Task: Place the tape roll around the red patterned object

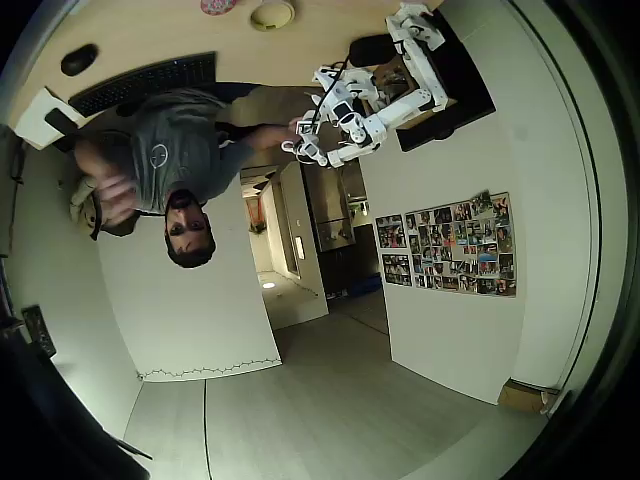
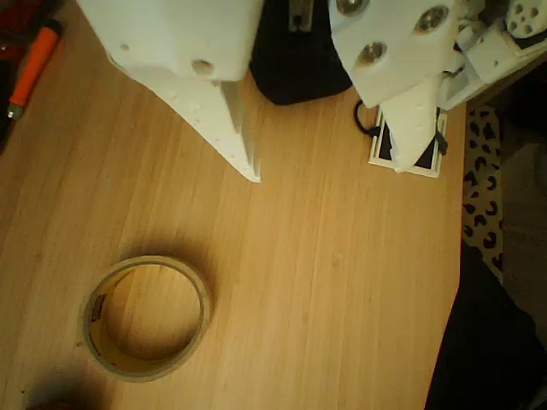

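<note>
- Cream-yellow tape roll point(image 2: 146, 317) lying flat on the wooden table point(image 2: 342, 282), below and left of the gripper point(image 2: 329, 166) in the wrist view, apart from both fingertips, hole facing up.
- No long axis to line up with, being a ring; nearer the left finger point(image 2: 231, 128) than the right one.
- Jaws spread wide, holding nothing, touching nothing; bare wood between the tips.
- Sliver of red at the bottom edge, just beyond the tape roll on its far side from the gripper: probably the red patterned object point(image 2: 51, 405), too cropped to be sure.
- Overhead: tape roll point(image 1: 272, 14) just beside the red patterned object point(image 1: 218, 6), not around it; task judged not yet begun.
- Farther from the tape roll, an orange-handled tool point(image 2: 32, 68) at the table's left edge in the wrist view.
</note>
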Robot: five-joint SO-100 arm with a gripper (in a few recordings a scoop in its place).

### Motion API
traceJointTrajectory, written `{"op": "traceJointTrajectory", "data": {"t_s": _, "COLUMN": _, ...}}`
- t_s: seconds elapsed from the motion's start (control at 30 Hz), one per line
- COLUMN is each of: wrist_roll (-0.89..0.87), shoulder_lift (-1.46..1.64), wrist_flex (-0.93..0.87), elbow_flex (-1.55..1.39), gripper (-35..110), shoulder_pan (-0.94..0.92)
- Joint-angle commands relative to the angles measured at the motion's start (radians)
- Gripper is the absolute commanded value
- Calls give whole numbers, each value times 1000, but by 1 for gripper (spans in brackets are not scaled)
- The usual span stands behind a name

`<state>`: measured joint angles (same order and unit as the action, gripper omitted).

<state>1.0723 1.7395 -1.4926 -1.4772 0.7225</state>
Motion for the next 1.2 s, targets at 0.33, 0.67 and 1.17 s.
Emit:
{"op": "traceJointTrajectory", "data": {"t_s": 0.33, "wrist_roll": 259, "shoulder_lift": 302, "wrist_flex": 583, "elbow_flex": -578, "gripper": 53, "shoulder_pan": -100}}
{"op": "traceJointTrajectory", "data": {"t_s": 0.67, "wrist_roll": 258, "shoulder_lift": 252, "wrist_flex": 583, "elbow_flex": -588, "gripper": 52, "shoulder_pan": -121}}
{"op": "traceJointTrajectory", "data": {"t_s": 1.17, "wrist_roll": 152, "shoulder_lift": 155, "wrist_flex": 692, "elbow_flex": -710, "gripper": 54, "shoulder_pan": -153}}
